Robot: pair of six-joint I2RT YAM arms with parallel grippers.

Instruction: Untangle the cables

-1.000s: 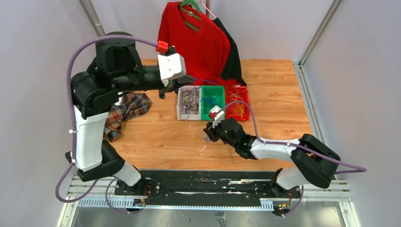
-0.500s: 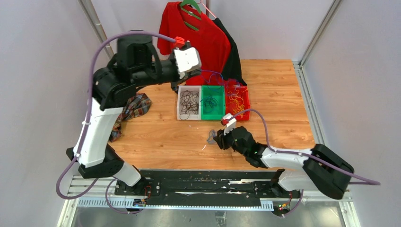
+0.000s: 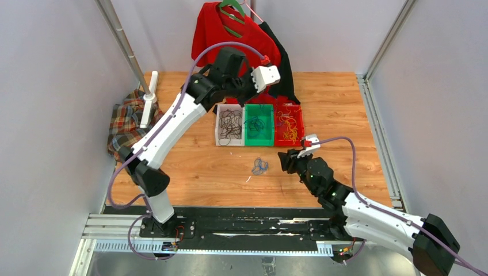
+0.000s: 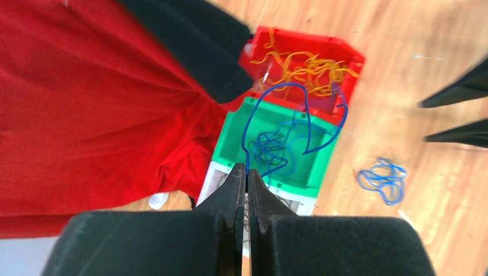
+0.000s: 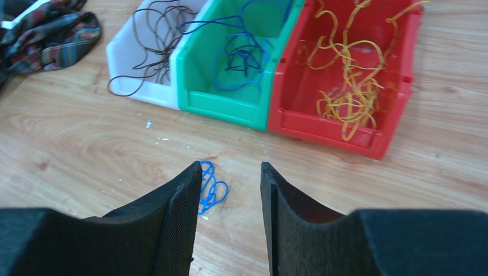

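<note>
The left claw [image 4: 246, 172] is pinching fully closed on a thin blue cable [image 4: 244, 135], holding it up above the bins. From the fingertips, this cable is arching over the green bin [image 4: 227, 138] and the near edge of the red bin [image 4: 351, 60], then dropping back toward the tangle of blue cables [image 4: 270, 150] lying in the green bin.

The right claw [image 5: 230, 169] is hovering low over the table [image 5: 86, 149] with its jaws standing partly apart and gripping nothing. Just beyond its fingertips, a loose blue coil [image 5: 212, 187] is lying on the wood, in front of the bins and apart from them.

Three bins are sitting side by side, touching. The white bin [image 5: 144, 89] is holding black cables [image 5: 158, 34], the green one is holding blue, and the red one is holding yellow cables [image 5: 345, 86].

A red shirt [image 3: 241, 46] is hanging behind the bins. A plaid cloth [image 3: 124, 129] is lying crumpled at the table's left edge.
</note>
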